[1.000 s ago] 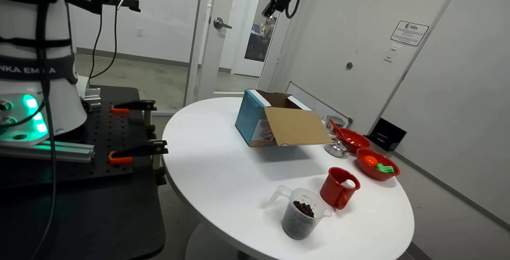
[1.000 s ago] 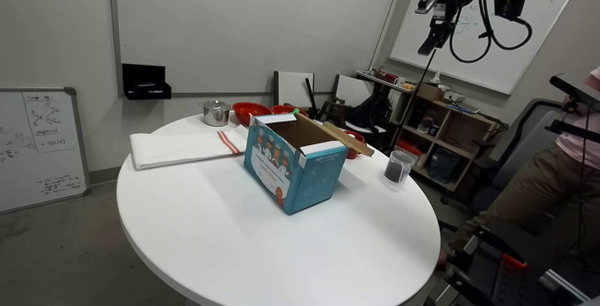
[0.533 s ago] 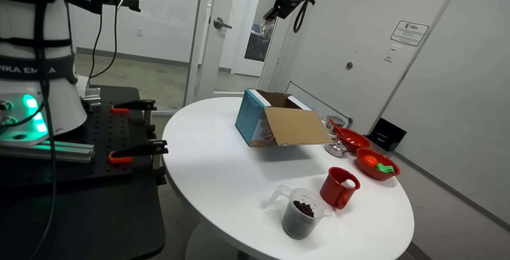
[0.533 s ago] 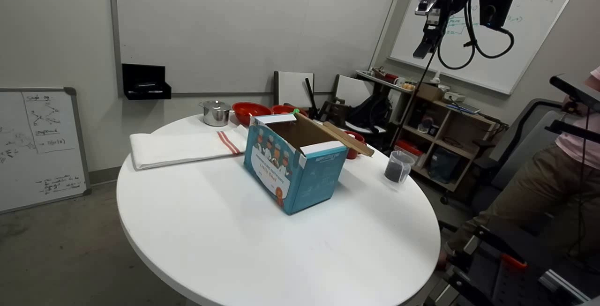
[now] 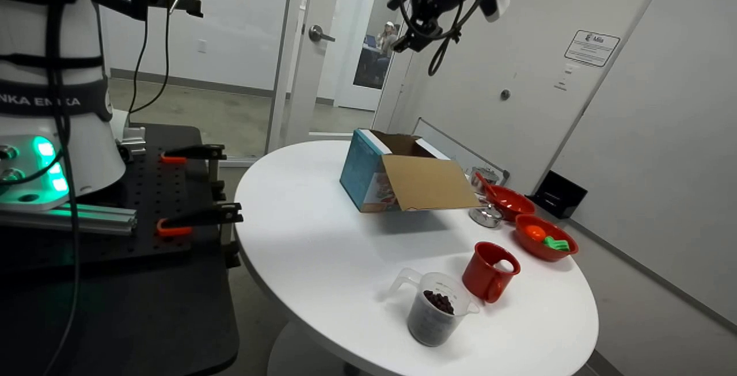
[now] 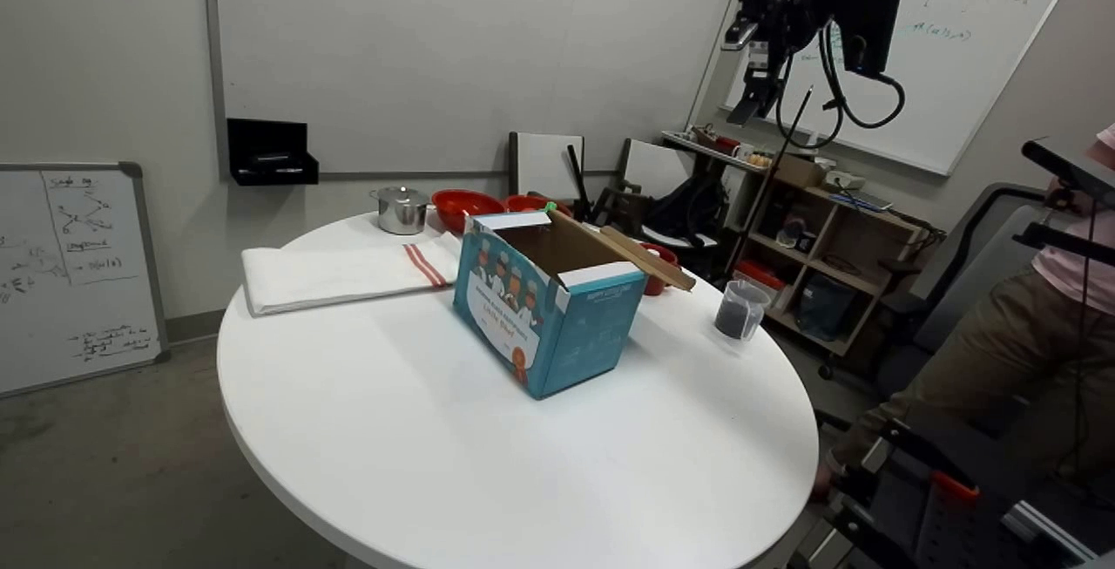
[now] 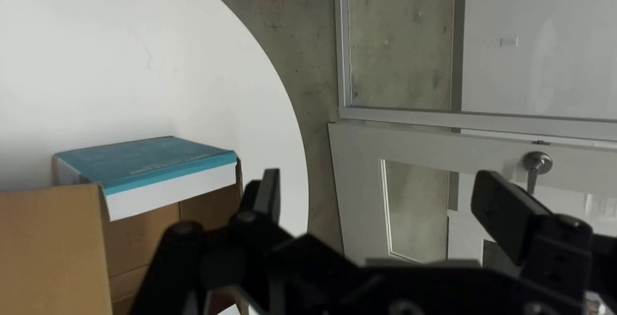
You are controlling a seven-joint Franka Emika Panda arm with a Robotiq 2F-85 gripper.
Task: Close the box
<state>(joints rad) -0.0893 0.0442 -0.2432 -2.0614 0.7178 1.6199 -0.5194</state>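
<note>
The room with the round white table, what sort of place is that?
Probably a robotics lab, perhaps in an office building: a robot arm stands on a black bench, and a whiteboard bears handwriting and sketches.

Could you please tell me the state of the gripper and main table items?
Box: upright, open, brown flap folded outward.
Gripper: open, holding nothing.
Measuring cup: partly filled with dark pieces.
Red mug: upright.
Red bowl: holding an orange item and a green item.
Other red bowl: contents unclear.
Cloth: folded, lying flat.
Pot: upright.
</note>
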